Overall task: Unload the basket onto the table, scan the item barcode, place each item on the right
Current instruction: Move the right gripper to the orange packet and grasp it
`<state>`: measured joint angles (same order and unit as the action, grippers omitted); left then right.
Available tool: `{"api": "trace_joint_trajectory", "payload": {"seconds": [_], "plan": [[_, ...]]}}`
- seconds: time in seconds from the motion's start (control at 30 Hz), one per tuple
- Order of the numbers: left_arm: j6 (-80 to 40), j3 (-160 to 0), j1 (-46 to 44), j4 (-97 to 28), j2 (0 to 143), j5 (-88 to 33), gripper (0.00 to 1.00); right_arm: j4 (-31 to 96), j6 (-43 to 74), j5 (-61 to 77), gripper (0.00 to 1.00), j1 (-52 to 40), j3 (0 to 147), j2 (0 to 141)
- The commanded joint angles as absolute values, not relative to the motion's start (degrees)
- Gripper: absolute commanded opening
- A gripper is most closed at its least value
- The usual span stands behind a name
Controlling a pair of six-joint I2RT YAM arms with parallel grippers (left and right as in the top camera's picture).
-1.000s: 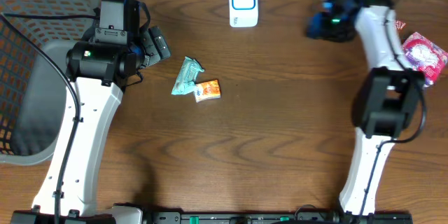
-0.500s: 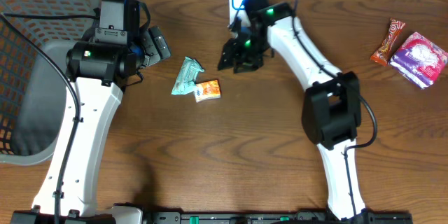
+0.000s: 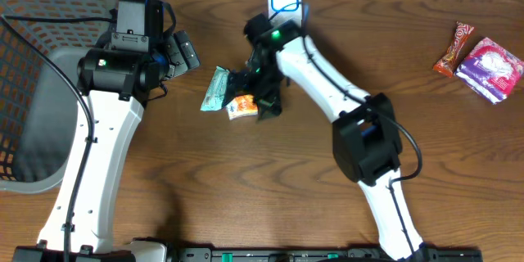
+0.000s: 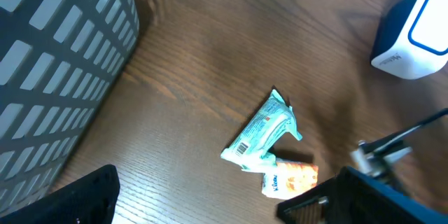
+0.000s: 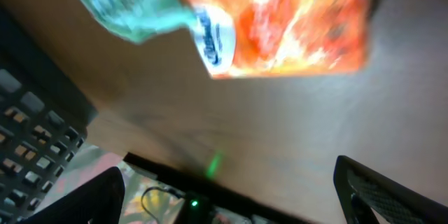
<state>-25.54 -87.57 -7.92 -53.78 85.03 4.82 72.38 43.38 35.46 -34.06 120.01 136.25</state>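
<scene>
My right fingers (image 5: 392,192) have swung in from the counter's (image 3: 205,180) far right corner and now spread open over the orange packet (image 3: 242,106), ready to grasp; my left fingers (image 4: 77,196) stand open too.

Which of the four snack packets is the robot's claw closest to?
The orange packet, beside the teal packet: the right gripper hangs right over it. The purple packet and brown bar lie far off to one side.

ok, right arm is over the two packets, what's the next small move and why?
Probably lower the right gripper onto the orange packet and close. Its jaws stand open just above it, nothing held, and the packet lies flat against the green wrapper, so grip the orange one alone.
</scene>
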Motion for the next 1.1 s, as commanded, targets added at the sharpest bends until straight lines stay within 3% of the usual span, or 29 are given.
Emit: {"api": "trace_joint_trajectory", "payload": {"seconds": [0.0, 0.13, 0.37, 0.47, 0.83, 1.07], "plan": [[-26.0, -88.0, -7.7, -54.0, 85.3, 5.1, 0.98, 72.4, 57.0, 31.3, 0.9, -36.1, 117.6, 135.1], [-26.0, -88.0, -7.7, -54.0, 85.3, 5.1, 0.98, 69.5, 65.8, 30.3, 0.71, -37.0, 113.2, 135.1], [-26.0, -88.0, -7.7, -54.0, 85.3, 5.1, 0.98, 53.6, 70.8, 29.1, 0.69, -35.6, 105.6, 135.1], [-26.0, -88.0, -7.7, -54.0, 85.3, 5.1, 0.98, 51.7, 70.9, 23.8, 0.57, -34.2, 105.1, 135.1], [-26.0, -88.0, -7.7, -54.0, 85.3, 5.1, 0.98, 47.3, 54.9, 19.5, 0.55, -27.8, 105.1, 135.1], [-26.0, -88.0, -7.7, -54.0, 85.3, 5.1, 0.98, 50.0, 40.6, 25.7, 0.61, -27.2, 105.7, 135.1]]}}
